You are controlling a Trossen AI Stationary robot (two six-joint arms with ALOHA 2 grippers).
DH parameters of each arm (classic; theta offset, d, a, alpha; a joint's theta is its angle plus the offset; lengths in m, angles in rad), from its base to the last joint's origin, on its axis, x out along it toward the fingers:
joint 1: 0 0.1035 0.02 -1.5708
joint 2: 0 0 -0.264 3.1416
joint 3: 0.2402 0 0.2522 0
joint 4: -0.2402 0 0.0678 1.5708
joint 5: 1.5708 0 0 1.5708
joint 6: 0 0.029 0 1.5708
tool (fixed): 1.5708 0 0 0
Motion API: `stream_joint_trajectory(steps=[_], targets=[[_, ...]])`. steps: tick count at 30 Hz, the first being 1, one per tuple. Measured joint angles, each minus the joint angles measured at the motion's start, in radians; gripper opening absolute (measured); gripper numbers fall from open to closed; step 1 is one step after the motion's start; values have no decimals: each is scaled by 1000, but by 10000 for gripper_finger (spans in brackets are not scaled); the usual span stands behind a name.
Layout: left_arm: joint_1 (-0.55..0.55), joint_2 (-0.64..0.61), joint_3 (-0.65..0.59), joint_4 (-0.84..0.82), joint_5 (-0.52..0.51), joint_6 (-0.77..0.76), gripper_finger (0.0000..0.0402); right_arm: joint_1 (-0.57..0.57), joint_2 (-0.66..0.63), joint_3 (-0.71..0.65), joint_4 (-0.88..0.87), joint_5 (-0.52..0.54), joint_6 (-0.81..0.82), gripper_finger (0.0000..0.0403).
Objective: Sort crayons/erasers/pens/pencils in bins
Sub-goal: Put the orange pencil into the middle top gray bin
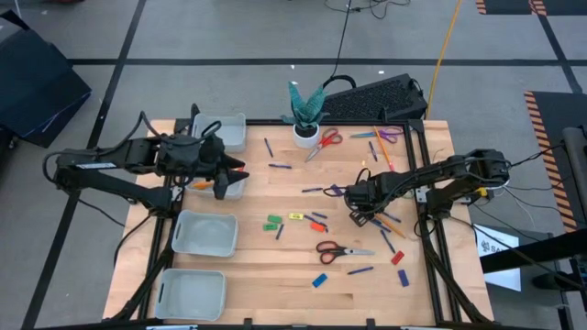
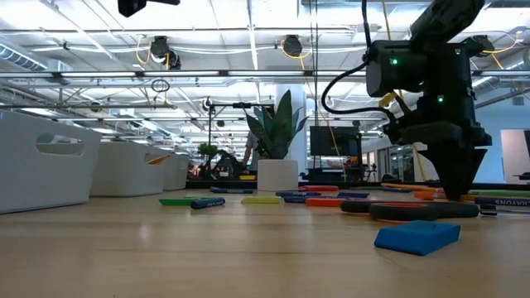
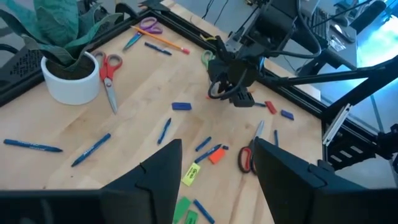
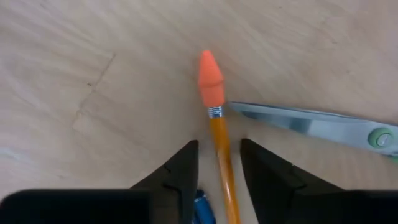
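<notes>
My right gripper (image 1: 354,209) points down at the table's right half, open, and one finger stands on each side of an orange pencil (image 4: 219,146). The pencil has an orange eraser cap (image 4: 210,76) and lies flat on the wood. My left gripper (image 1: 237,177) hovers open and empty over the second bin (image 1: 229,191), in which something orange (image 1: 202,185) shows. Three more bins (image 1: 223,131) (image 1: 204,234) (image 1: 191,293) line the left side. Erasers (image 1: 272,222) (image 1: 318,280) and pens (image 1: 280,167) (image 1: 359,270) lie scattered about the middle.
A scissor blade (image 4: 298,123) lies right beside the pencil's cap, and a blue pen (image 4: 202,208) lies by one finger. Red-handled scissors (image 1: 341,248) rest near the right gripper. A white plant pot (image 1: 305,133) and more scissors (image 1: 326,140) stand at the far edge.
</notes>
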Motion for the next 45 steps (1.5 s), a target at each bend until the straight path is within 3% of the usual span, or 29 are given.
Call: stream_joint_trajectory(steps=[9, 13, 18, 25, 29, 33, 36, 40, 45], targets=[[20, -69, 0, 5, -34, 45, 200, 3, -2, -26, 31, 21, -23, 22], [32, -122, 0, 10, -35, 52, 200, 18, 1, 9, 20, 33, -51, 10], [33, -160, 0, 11, -44, 87, 200, 41, -37, 149, 7, 78, -107, 18], [33, -163, 0, 41, -52, 121, 200, 75, -98, 438, 18, 307, -247, 15], [33, -145, 0, 116, -50, 139, 207, 102, -136, 539, 187, 392, -424, 15], [31, -94, 0, 206, -38, 182, 235, 133, -168, 546, 475, 386, -604, 14], [16, -26, 0, 283, 28, 235, 258, 163, -168, 546, 653, 384, -720, 14], [-20, 83, 0, 418, 97, 290, 267, 191, -160, 546, 796, 383, -779, 14], [-55, 191, 0, 572, 132, 343, 251, 211, -158, 545, 872, 382, -810, 14]])
